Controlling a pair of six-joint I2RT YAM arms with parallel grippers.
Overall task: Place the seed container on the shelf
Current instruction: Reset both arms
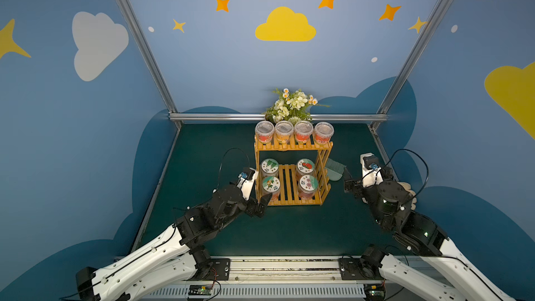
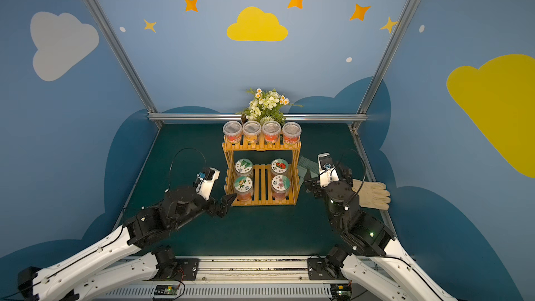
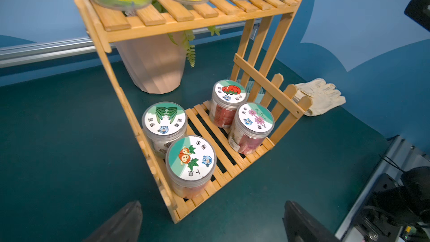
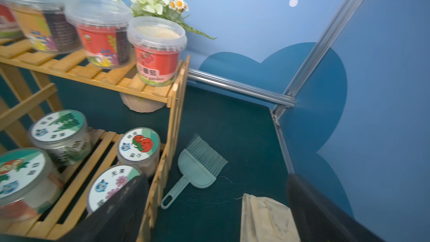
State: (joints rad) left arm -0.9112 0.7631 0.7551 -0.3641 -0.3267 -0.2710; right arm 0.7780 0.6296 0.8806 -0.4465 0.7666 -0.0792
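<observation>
**Top views.**
- shelf (image 1: 286,189): is standing mid-table (image 1: 289,233), backing onto the plant (image 1: 291,104).
- Four tubs (image 1: 283,131) are filling the upper tier edge to edge.
- Four lidded jars (image 1: 269,167) are sitting in pairs at the ends of the lower tier, leaving the middle slats bare.
- seed container: judged to be the flower-lid jar (image 1: 308,184). It is standing front right on the lower tier, nearest the right gripper (image 1: 348,183) (no jar is lying loose on the table, so placement looks done).
- left gripper (image 1: 262,205): is hovering at the shelf's front left corner, jaws spread, empty.
- The right gripper is hanging just beside the shelf's right ladder side, near the dustpan (image 1: 335,169) and glove (image 2: 373,195).

**Left wrist.**
- fingers (image 3: 123,222): are showing wide apart with only table and the shelf's front corner between them.
- fruit-lid jar (image 3: 190,157): is standing upright just ahead, untouched.

**Right wrist.**
- The jaws are gaping and grasping nothing.
- One finger is overlapping the flower-lid jar (image 4: 109,187) in the picture; whether they are touching cannot be told.
- The wide spread probably suits clearing that lid.
</observation>
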